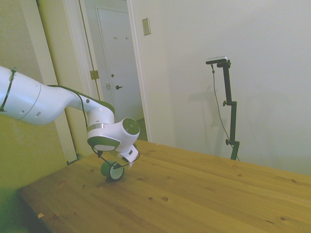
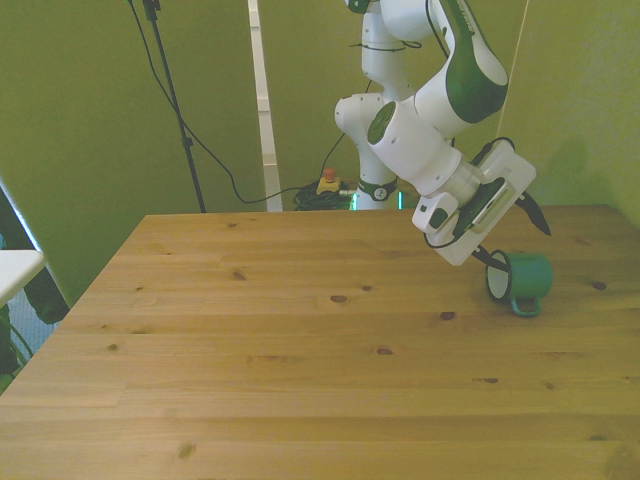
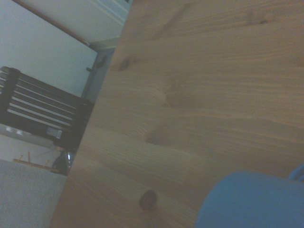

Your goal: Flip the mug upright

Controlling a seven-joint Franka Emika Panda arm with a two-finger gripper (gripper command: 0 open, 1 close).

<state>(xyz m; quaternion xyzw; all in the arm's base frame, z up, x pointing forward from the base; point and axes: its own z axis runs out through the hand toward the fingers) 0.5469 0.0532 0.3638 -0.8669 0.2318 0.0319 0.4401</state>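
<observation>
The wooden surface (image 2: pixel 300 330) spreads wide beneath me, pale planks dotted with dark knots. My white arm (image 2: pixel 430 130) bends down steeply toward the mug, and my wrist is tilted sideways just above it. The mug (image 2: pixel 522 280) lies on its side on the surface, teal-green, its white inside turned toward the front view's left and its small loop handle low against the wood. My fingers (image 2: pixel 510 240) are spread apart: one dark finger (image 2: pixel 494 262) reaches down to the mug's rim, the other (image 2: pixel 537 215) slants down above the mug, so I hold nothing.
</observation>
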